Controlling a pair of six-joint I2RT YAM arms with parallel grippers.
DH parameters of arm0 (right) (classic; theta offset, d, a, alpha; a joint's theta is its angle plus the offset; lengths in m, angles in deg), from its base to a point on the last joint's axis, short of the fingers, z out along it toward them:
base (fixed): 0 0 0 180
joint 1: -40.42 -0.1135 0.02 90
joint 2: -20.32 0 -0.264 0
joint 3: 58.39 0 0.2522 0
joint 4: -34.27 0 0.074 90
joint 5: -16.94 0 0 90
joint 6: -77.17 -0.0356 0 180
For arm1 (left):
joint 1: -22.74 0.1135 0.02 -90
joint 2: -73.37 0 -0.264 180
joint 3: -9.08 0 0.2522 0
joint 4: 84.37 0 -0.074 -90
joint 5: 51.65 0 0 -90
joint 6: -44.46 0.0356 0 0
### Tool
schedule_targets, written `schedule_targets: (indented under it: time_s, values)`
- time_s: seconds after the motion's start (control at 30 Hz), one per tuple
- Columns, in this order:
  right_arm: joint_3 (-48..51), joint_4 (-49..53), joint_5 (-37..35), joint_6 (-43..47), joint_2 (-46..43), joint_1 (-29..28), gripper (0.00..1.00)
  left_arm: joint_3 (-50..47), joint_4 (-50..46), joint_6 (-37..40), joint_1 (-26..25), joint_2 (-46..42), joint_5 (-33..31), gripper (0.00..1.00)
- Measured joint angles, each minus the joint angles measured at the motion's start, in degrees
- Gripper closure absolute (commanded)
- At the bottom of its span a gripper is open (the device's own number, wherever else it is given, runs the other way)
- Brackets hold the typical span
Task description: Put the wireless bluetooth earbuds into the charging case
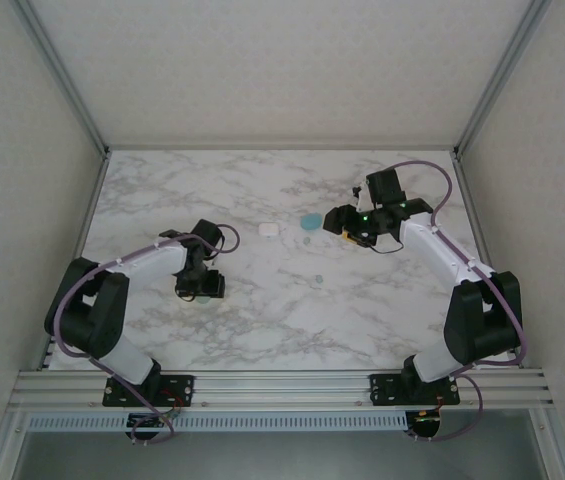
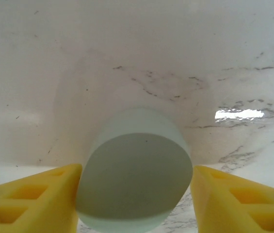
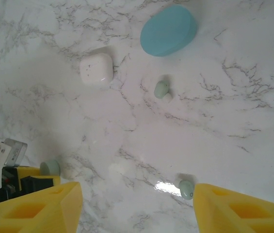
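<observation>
Earbuds: tiny pale specks on the marble table, top view. Left wrist: left gripper is closing on a mint case. Right wrist: right gripper gapes wide, empty. One mint earbud lies below the teal case, its whitish tip pointing lower right.

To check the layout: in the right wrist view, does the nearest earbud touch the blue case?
No, that earbud lies apart from the blue case, with bare marble between them.
</observation>
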Motion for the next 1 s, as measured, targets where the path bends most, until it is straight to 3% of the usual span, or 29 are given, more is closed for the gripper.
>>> schedule_targets:
  time_s: [0.33,0.43,0.67,0.83,1.0]
  values:
    - [0.9,0.39,0.0,-0.2,-0.24,0.0,0.37,0.33,-1.2,0.04,-0.79,0.98,-0.52,0.51]
    - [0.94,0.42,-0.02,-0.17,-0.26,0.0,0.37,0.37,-1.29,0.13,-1.44,1.01,-0.98,0.6]
    - [2.12,0.79,-0.02,-0.61,-1.38,0.0,0.37,0.59,-1.2,1.33,-3.04,-0.04,-1.75,0.68]
    - [4.61,0.35,0.66,-2.01,-5.01,0.0,0.38,1.03,0.5,4.72,-5.95,-9.62,0.44,0.69]
    - [7.08,-1.05,2.97,-4.44,-12.22,0.0,0.4,1.66,7.32,11.21,-7.63,-22.8,7.02,0.74]
